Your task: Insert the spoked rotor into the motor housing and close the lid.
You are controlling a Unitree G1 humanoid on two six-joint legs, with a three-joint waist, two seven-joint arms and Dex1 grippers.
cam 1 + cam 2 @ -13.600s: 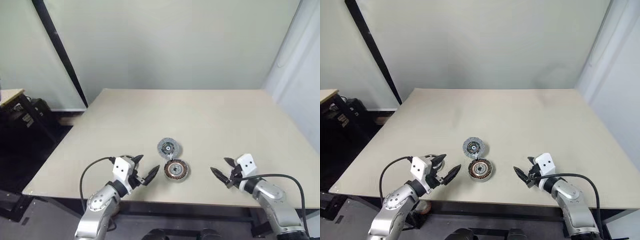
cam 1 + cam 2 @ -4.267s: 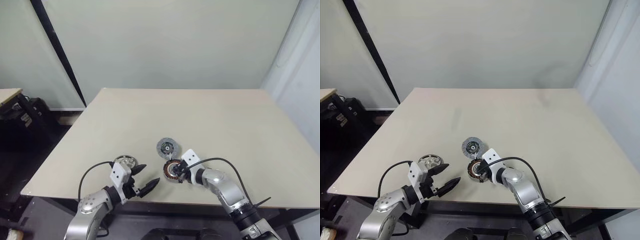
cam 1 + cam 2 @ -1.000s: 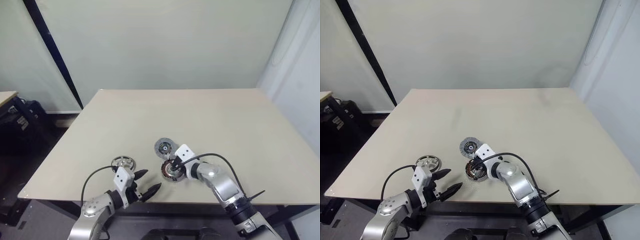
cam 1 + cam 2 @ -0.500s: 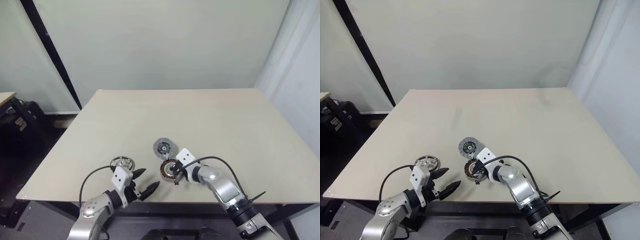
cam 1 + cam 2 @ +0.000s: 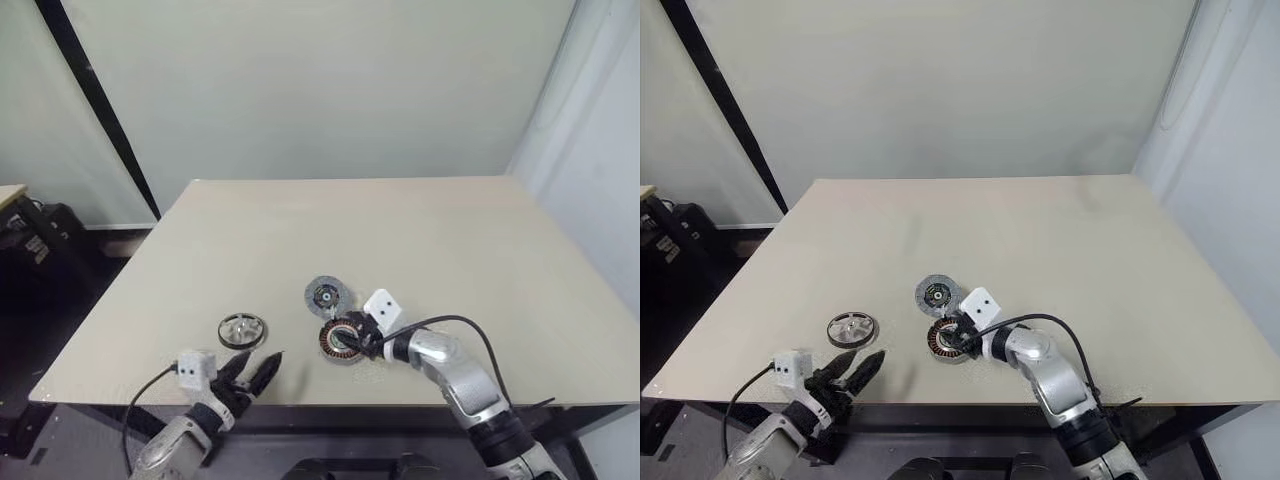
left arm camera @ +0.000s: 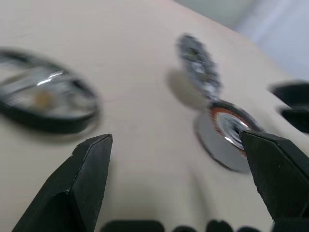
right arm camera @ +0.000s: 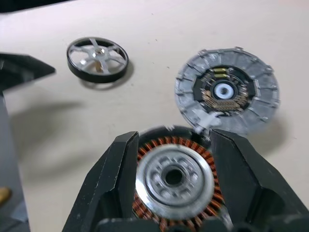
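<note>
- Here, the motor housing (image 7: 175, 180) is being seen flat on the table (image 5: 450, 250) near its front edge, its copper-brown windings ringing a pale centre with a dark hole.
- The right gripper (image 7: 175, 159) is being held over the housing, its two black fingers parted and straddling the rim (whether they are touching it cannot be told); nothing is being lifted.
- The lid (image 7: 226, 91) is being shown just beyond the housing, tilted up off the table, its toothed grey edge right beside the housing's rim.
- The spoked rotor (image 5: 242, 330) is being seen to the left of the housing, well apart from it, flat on the table.
- The left gripper (image 5: 252, 374) is being held at the front edge, near the rotor, its fingers spread wide and nothing being gripped.
</note>
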